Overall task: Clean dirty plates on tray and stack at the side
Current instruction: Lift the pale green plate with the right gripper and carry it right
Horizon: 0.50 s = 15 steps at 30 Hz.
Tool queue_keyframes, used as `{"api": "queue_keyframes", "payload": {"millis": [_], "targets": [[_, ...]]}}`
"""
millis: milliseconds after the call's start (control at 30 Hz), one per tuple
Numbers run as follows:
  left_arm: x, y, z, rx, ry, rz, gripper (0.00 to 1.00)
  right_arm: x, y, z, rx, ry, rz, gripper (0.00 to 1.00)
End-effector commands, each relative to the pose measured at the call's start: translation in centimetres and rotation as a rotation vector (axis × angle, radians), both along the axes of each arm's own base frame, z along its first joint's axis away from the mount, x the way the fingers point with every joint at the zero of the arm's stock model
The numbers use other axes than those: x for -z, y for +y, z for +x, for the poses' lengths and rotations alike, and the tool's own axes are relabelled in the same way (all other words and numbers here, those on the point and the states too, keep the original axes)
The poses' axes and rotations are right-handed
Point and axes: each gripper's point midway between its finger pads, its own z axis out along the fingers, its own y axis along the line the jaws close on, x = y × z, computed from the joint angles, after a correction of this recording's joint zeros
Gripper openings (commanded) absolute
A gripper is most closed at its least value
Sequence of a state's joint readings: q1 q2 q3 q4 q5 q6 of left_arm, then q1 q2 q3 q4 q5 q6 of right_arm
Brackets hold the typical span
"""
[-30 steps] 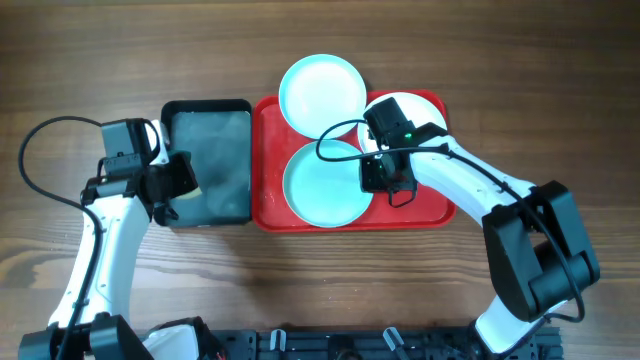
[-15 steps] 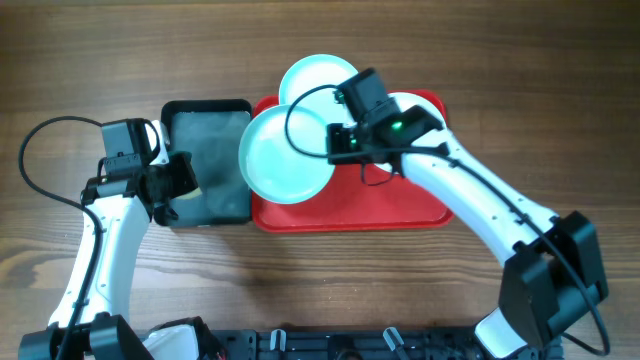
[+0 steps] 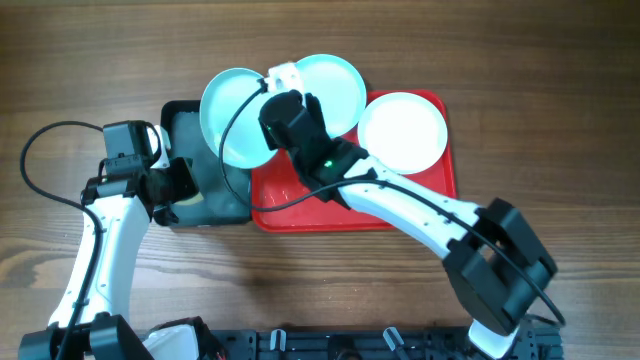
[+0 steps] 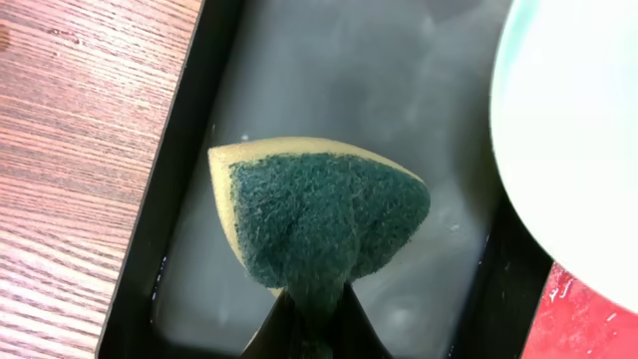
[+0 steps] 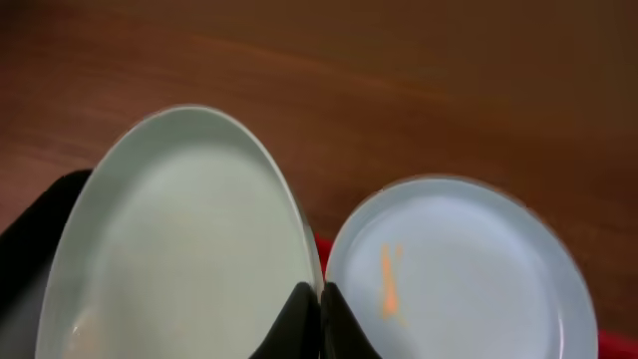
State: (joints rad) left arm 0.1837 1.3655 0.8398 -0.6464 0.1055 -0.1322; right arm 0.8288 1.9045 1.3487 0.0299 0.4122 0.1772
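Overhead view: the right gripper [image 3: 283, 108], upper centre, has its jaws closed on the rim of a turquoise plate [image 3: 232, 120], which hangs over the upper right corner of the black tray [image 3: 215, 190]. A second turquoise plate [image 3: 335, 88] overlaps the top rim of the red tray [image 3: 432, 182]; the white plate [image 3: 402, 130] lies in its upper right. The left gripper [image 3: 172, 190] sits at the black tray's lower left, above the table [image 3: 560, 90]. Left wrist view: the jaws are pinched on a green-and-yellow sponge [image 4: 319, 214] above the wet tray floor. Right wrist view: the jaws clamp the tilted plate's rim at lower centre; the second turquoise plate, lower right, bears an orange smear [image 5: 387, 282].
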Motion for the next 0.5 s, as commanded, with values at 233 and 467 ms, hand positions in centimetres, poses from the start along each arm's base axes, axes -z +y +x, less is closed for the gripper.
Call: {"api": "queue_keyframes", "payload": {"millis": [233, 467], "targets": [[0.2, -0.1, 0.1, -0.011, -0.002, -0.021, 0.04, -4.4, 5.2, -0.5, -0.36, -0.44, -0.443, 0.04], [0.2, -0.1, 0.1, -0.011, -0.004, -0.021, 0.04, -7.2, 6.4, -0.8, -0.439, -0.661, -0.66, 0.04]]}}
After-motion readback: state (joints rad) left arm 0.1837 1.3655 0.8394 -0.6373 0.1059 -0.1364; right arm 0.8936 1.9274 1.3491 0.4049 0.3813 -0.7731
